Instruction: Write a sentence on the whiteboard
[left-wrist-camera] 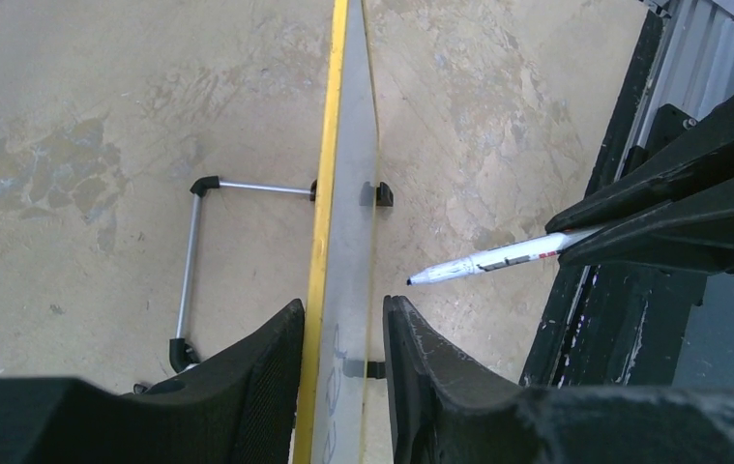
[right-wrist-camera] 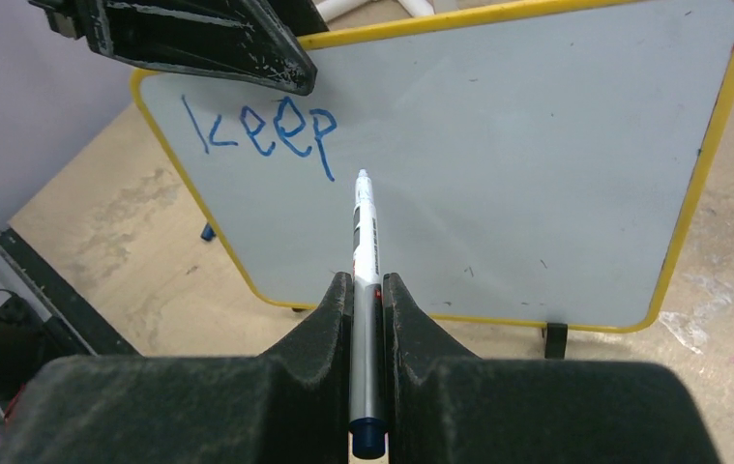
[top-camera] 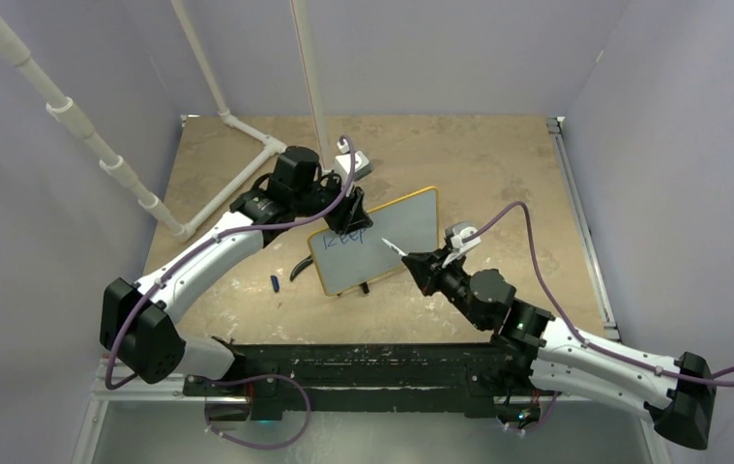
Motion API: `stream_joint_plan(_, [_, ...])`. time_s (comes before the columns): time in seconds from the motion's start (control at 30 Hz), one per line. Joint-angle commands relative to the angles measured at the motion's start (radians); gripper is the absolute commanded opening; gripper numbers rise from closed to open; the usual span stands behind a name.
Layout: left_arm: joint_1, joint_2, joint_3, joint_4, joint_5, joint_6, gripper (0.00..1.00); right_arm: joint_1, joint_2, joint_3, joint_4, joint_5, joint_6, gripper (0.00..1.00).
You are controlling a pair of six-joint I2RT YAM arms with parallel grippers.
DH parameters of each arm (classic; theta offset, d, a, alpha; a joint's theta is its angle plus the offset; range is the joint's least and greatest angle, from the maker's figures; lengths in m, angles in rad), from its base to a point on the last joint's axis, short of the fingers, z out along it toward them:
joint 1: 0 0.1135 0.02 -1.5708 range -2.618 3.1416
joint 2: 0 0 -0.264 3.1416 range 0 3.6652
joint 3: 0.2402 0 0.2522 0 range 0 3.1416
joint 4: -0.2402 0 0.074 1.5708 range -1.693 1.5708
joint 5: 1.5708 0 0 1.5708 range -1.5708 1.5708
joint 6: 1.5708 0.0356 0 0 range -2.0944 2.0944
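Note:
The whiteboard point(top-camera: 382, 242), white with a yellow frame, stands tilted at mid-table on small black feet. Blue lettering, the sentence point(right-wrist-camera: 261, 130), reads only "keep" at its upper left. My left gripper point(left-wrist-camera: 343, 314) straddles the board's top edge point(left-wrist-camera: 329, 193). Its jaws are open, one pad against the yellow frame and the other a little off the white face. My right gripper point(right-wrist-camera: 367, 280) is shut on a white marker point(right-wrist-camera: 366, 242), blue end cap toward the wrist. The tip point(left-wrist-camera: 411, 281) hovers just off the board, right of and below the "p".
The board's metal wire stand point(left-wrist-camera: 189, 261) props it from behind. A small blue marker cap point(top-camera: 275, 282) lies on the table left of the board. White pipe framing point(top-camera: 237, 135) and a white box point(top-camera: 351, 162) sit at the back left. A black rail point(top-camera: 363, 367) runs along the near edge.

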Motion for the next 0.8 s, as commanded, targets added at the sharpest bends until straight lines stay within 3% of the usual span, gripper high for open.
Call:
stream_joint_plan(0.0, [0.000, 0.018, -0.010, 0.036, 0.011, 0.014, 0.33, -0.003, 0.046, 0.042, 0.094, 0.056, 0.014, 0.00])
stream_joint_plan(0.47, [0.000, 0.018, -0.026, 0.045, 0.025, 0.042, 0.01, -0.003, 0.090, 0.041, 0.162, 0.076, 0.004, 0.00])
stream_joint_plan(0.77, [-0.001, 0.020, -0.032, 0.048, 0.031, 0.053, 0.00, -0.003, 0.123, 0.046, 0.182, 0.085, -0.004, 0.00])
